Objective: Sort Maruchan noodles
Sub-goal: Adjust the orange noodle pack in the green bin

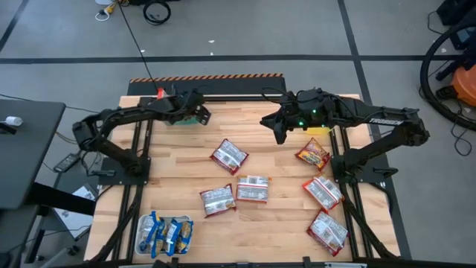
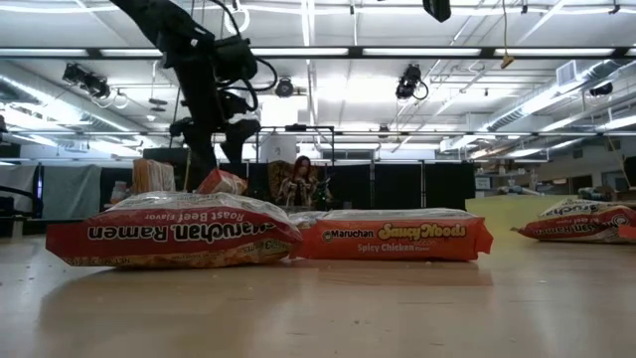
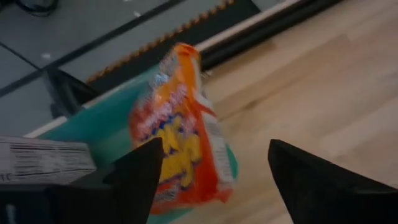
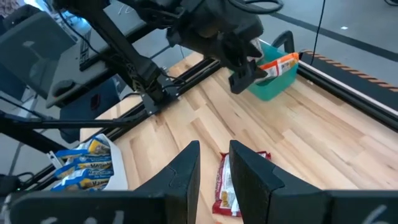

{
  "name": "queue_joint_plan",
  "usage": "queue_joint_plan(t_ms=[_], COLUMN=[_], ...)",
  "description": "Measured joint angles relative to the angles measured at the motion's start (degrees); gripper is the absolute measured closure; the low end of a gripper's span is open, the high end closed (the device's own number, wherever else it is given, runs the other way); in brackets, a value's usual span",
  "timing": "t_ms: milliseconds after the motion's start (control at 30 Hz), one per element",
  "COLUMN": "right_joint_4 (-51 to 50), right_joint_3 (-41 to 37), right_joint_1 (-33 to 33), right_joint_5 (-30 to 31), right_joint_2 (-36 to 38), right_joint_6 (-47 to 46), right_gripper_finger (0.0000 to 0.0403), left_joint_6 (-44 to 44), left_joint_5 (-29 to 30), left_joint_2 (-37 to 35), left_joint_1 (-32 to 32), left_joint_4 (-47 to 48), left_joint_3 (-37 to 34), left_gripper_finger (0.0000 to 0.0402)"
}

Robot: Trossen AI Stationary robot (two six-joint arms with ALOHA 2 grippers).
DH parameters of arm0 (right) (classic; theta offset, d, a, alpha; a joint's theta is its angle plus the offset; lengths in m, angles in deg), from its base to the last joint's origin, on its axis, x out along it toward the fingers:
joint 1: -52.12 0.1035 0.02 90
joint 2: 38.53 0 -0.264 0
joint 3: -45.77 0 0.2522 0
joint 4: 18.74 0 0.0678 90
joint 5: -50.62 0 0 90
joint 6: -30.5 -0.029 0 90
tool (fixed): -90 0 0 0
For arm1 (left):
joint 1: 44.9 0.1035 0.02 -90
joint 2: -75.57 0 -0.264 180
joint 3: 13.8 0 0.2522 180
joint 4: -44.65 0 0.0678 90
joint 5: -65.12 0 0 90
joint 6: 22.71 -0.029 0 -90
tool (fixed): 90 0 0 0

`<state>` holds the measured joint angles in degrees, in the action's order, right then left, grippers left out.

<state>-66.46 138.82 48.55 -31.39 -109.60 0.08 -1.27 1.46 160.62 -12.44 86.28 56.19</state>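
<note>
We see crinkly red-and-white noodle packets [image 1: 253, 189] scattered flat across the bench [image 1: 186, 179]. An orange packet [image 3: 177, 130] stands in the teal tray [image 3: 109, 124], blue-and-yellow ones [image 1: 165, 233] in a white tray [image 1: 143, 223]. Left pincer [image 3: 211, 180] gapes wide over the teal tray; right pincer [image 4: 214, 168] hangs narrow.

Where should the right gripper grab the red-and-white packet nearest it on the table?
Come straight down on the red-and-white packet. It lies flat and tilted, clear of its neighbours, so close the right gripper across its short width near the middle, where crinkly film should bunch between the fingers.
</note>
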Motion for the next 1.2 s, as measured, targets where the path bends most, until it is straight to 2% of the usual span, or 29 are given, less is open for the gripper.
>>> queue_joint_plan(t_ms=[167, 300, 400, 500, 700, 800, 933, 1067, 1200], right_joint_4=[-0.02, 0.0, 0.0, 0.0, -0.03, -0.15, -0.39, -0.77, -1.99], right_joint_3=[0.0, 0.0, 0.0, 0.0, 0.0, 0.0, 0.0, 0.0, 0.0], right_joint_1=[0.57, 0.64, 0.65, 0.65, 0.65, 0.65, 0.65, 0.65, 0.65], right_joint_5=[0.0, 0.08, 0.06, 0.04, -0.05, -0.09, -0.14, -0.14, -0.16], right_joint_2=[0.0, -0.01, -0.02, -0.02, -0.02, -0.02, -0.02, -0.02, -0.02], right_joint_6=[0.0, -0.04, -0.04, -0.04, -0.04, 0.0, 0.16, 0.43, 0.4], right_gripper_finger=[0.0311, 0.0311, 0.0311, 0.0311, 0.0311, 0.0311, 0.0311, 0.0311, 0.0311], left_joint_6=[0.36, 0.32, 0.73, 1.34, 3.76, 6.29, 8.64, 12.3, 16.25], left_joint_5=[0.14, 0.47, 3.43, 6.47, 9.53, 10.0, 10.8, 11.36, 11.42], left_joint_2=[3.5, 6.8, 6.97, 6.43, 6.22, 4.67, 0.09, -5.23, -8.93], left_joint_1=[1.45, 1.88, 1.51, 1.24, 2.52, 3.41, 4.41, 5.94, 7.77], left_joint_4=[0.54, -1.99, -1.64, 0.09, 5.53, 9.48, 11.38, 12.02, 13.43], left_joint_3=[-0.43, -0.43, -0.43, -0.45, -0.43, -0.45, -0.51, -0.47, -0.47], left_gripper_finger=[0.0099, 0.0113, 0.0131, 0.0169, 0.0297, 0.0345, 0.0349, 0.0321, 0.0313])
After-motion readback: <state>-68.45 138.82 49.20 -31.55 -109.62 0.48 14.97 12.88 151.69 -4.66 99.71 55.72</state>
